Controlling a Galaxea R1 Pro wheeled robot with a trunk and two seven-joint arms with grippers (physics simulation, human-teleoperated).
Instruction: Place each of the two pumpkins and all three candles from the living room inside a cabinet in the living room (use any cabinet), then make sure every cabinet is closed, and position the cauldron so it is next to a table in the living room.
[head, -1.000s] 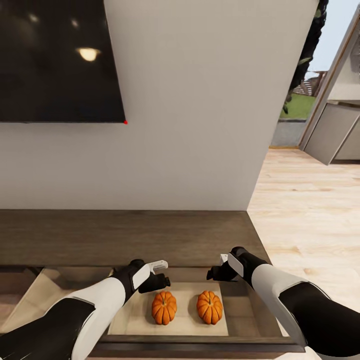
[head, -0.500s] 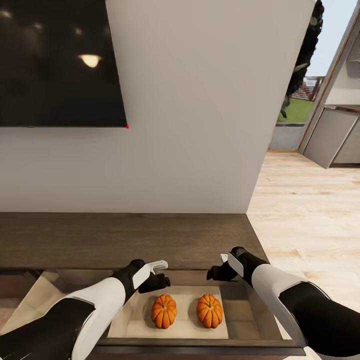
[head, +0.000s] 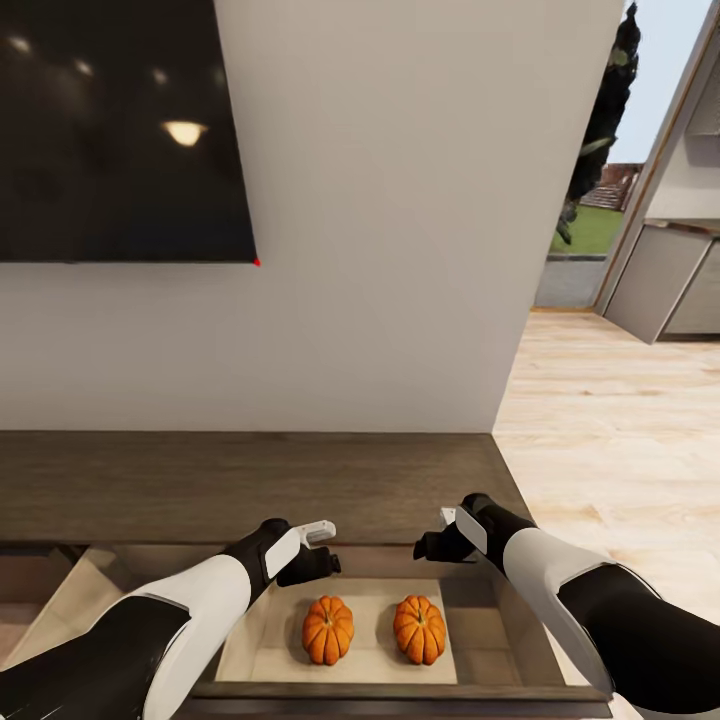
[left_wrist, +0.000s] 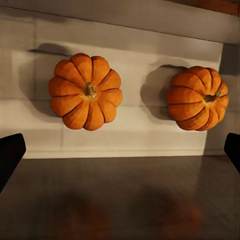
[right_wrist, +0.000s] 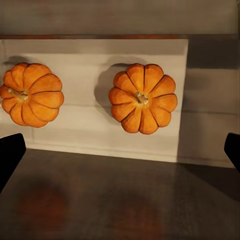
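Two pumpkins: side by side, apart, on the pale floor of the open cabinet drawer; squat, no long axis, stems up. Likely light, rigid, ribbed skin fairly grippy; best taken across the widest girth, not the stem. Left gripper and right gripper hover above, fingers spread, holding nothing.
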